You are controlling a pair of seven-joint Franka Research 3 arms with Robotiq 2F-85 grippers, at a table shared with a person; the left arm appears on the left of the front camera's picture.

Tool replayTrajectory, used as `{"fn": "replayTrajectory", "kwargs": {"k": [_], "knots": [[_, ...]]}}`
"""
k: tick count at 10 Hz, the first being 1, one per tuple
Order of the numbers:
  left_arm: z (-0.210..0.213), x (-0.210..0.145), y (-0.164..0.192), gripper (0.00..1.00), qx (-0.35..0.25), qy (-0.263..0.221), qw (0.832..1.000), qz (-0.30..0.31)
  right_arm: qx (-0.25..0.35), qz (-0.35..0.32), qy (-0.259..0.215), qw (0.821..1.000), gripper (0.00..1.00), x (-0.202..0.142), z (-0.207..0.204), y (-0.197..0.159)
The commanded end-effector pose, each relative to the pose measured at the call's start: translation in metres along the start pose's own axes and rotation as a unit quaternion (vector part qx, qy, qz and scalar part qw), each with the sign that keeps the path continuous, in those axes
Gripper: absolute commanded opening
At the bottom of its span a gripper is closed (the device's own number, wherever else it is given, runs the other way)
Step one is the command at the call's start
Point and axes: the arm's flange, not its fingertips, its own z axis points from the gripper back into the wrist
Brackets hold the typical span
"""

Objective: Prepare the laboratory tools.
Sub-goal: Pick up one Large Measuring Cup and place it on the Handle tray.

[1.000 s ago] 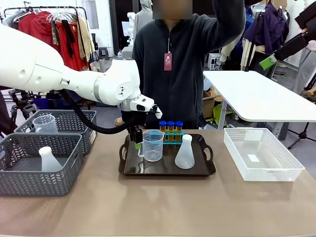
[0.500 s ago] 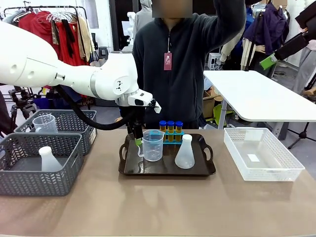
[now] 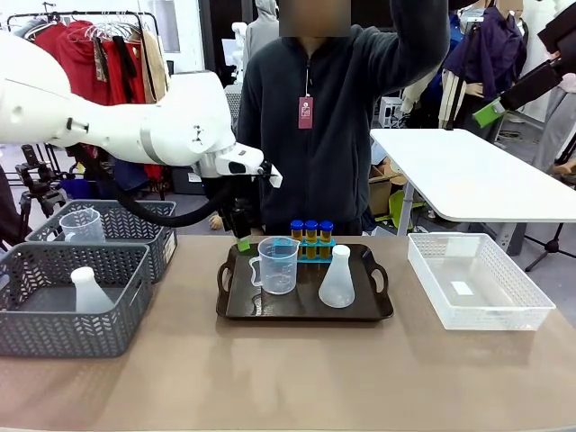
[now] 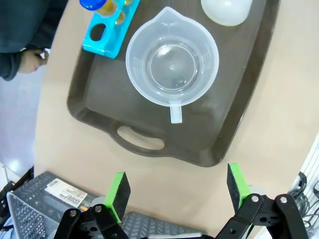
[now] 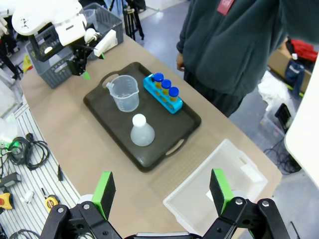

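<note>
Beaker (image 3: pixel 276 265), one flask (image 3: pixel 337 279), three blue-capped tubes (image 3: pixel 310 230) on tray (image 3: pixel 304 306), both grippers (image 4: pixel 175 188) (image 5: pixel 160 189) wide, empty.

This looks like a robot test room set up inside a clothing workspace. In the upper left of the frame a garment rack (image 3: pixel 85 45) hangs full of red and beige clothes, with a camera tripod (image 3: pixel 36 175) standing below it. At centre, a brown table (image 3: pixel 288 378) carries a dark tray (image 3: pixel 306 306) of lab ware, with a white folding table (image 3: pixel 468 175) behind at right. Lower left of the right wrist view, cables and hand tools (image 5: pixel 20 164) lie on a white slatted surface.
</note>
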Motion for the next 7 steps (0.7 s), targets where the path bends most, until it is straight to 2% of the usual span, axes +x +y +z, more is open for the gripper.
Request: {"fn": "replayTrajectory", "kwargs": {"k": [1, 5, 6, 7], "knots": [[0.013, -0.023, -0.004, 1.0, -0.007, -0.019, 1.0, -0.009, 0.007, 0.002, -0.005, 1.0, 1.0, 0.0, 0.001, 0.0], [0.047, -0.03, -0.006, 1.0, -0.019, -0.028, 0.999, -0.026, 0.007, 0.002, -0.005, 1.0, 1.0, 0.0, 0.001, 0.0], [0.034, -0.015, -0.006, 1.0, -0.008, -0.019, 1.0, -0.013, 0.007, 0.002, -0.005, 1.0, 1.0, 0.0, 0.001, 0.0], [0.034, -0.015, -0.006, 1.0, -0.008, -0.019, 1.0, -0.013, 0.007, 0.002, -0.005, 1.0, 1.0, 0.0, 0.001, 0.0]]}}
